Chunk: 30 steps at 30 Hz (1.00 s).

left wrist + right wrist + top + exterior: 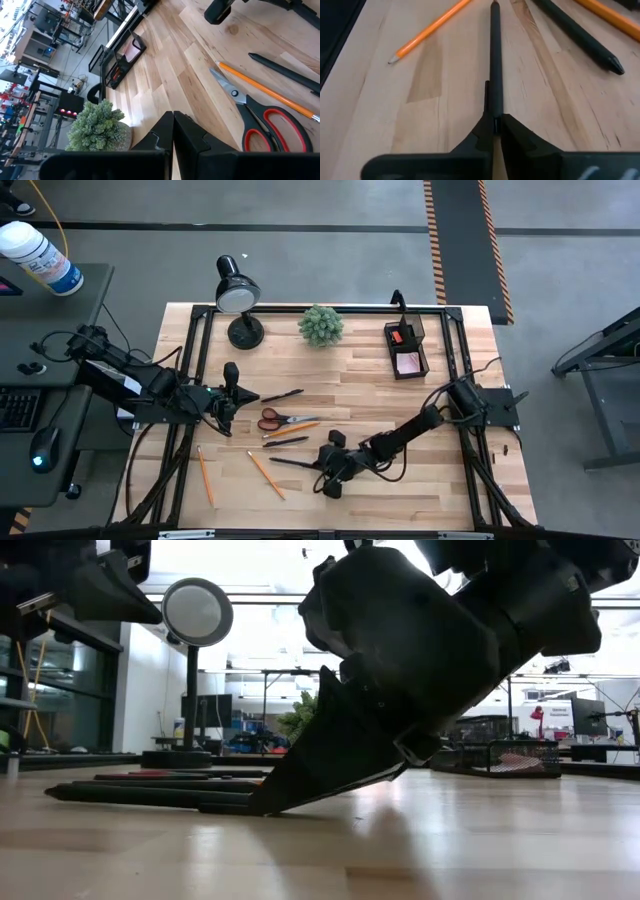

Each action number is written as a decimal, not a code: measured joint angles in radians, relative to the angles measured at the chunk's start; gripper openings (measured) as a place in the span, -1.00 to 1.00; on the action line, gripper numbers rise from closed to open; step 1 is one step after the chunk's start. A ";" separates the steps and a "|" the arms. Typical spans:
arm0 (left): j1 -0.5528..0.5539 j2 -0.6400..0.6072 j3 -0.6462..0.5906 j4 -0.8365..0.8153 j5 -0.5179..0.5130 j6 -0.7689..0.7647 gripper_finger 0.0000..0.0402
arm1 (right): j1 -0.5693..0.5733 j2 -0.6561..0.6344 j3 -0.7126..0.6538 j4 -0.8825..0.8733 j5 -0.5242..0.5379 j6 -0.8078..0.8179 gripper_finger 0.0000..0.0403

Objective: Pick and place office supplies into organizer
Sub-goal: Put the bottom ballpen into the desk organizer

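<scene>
Right gripper clamps a black pen near the table's front edge

The right gripper (495,131) is down on the table (440,470) toward the middle of its front edge, jaws together on the end of a black pen (495,60) that lies flat on the wood; the hold is at the pen's very tip, so lifting could let it swing, twist or slide out. An orange pencil (427,31) and a second black pen (580,35) lie just beside it and could be dragged along. The organizer (406,348) stands well apart at the back right corner, so a weak hold may fail on the way. The left gripper (173,131) waits over the left side, jaws together and empty, near the scissors (260,112).
</scene>
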 joint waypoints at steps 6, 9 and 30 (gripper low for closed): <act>0.000 0.000 0.000 0.000 0.000 0.000 -1.00 | 0.000 -0.049 -0.002 -0.044 0.010 -0.057 -0.97; 0.000 0.000 0.000 0.000 0.000 0.000 -1.00 | 0.003 -0.096 -0.005 -0.129 0.036 -0.066 -0.99; 0.000 0.000 0.000 -0.005 0.000 0.000 -1.00 | 0.050 -0.375 -0.004 -0.564 0.499 0.015 -1.00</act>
